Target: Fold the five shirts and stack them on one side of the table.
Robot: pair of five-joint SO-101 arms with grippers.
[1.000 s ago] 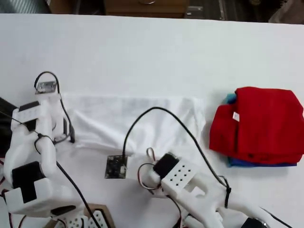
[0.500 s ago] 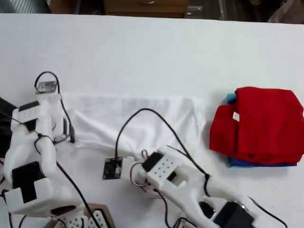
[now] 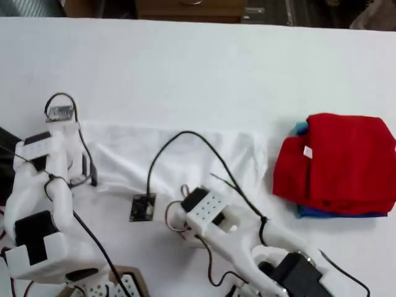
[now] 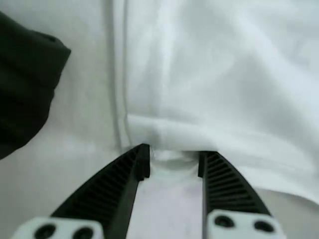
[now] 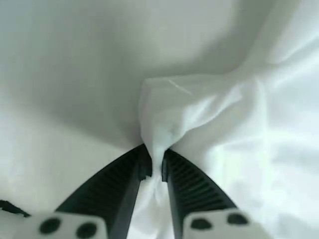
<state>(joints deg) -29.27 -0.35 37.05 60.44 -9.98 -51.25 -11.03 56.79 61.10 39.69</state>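
Observation:
A white shirt [image 3: 179, 154] lies folded into a long band on the left-middle of the white table [image 3: 185, 68]. At the band's near left corner my left gripper [image 3: 93, 179] has its tips around a bunched fold of that shirt [image 4: 214, 74], and the gripper [image 4: 172, 162] stands a little apart around it. My right arm [image 3: 210, 213] covers the band's near edge. In its wrist view the right gripper [image 5: 155, 167] is shut on a pinched ridge of the white shirt [image 5: 209, 114]. A folded red shirt [image 3: 337, 161] rests on a blue shirt [image 3: 301, 128] at the right.
A black object [image 4: 25, 84] lies just beyond the shirt's left end, at the table's left edge [image 3: 6, 142]. A black cable [image 3: 185, 139] loops from the right arm over the shirt. The table's far half is bare white surface.
The right arm has swung left along the shirt's near edge and reached further onto the cloth. The left arm and both stacked shirts have stayed put.

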